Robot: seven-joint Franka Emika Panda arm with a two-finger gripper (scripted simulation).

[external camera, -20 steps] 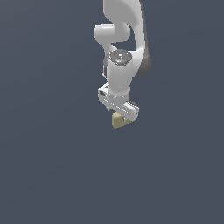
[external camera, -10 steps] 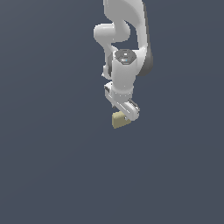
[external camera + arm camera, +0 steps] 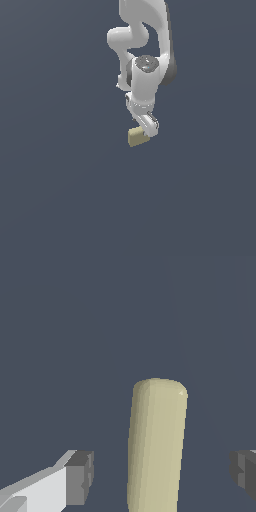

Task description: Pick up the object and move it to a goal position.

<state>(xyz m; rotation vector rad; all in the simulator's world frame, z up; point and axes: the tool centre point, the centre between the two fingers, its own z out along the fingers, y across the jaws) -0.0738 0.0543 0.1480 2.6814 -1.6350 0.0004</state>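
Block [image 3: 156,446] between spread tool [image 3: 162,476] fingers.

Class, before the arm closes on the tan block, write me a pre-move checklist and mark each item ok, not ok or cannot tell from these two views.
1. Gripper open: ok; both fingers stand apart from the block.
2. Tan block lies between the fingers: ok in the wrist view.
3. Block centred in the gap: cannot tell; it looks somewhat nearer one finger.
4. Fingers touching the block: not ok; clear gaps show on both sides.
5. Gripper low enough around the block: cannot tell from the exterior view.
6. Goal position visible: not ok; no marker shows in either view.
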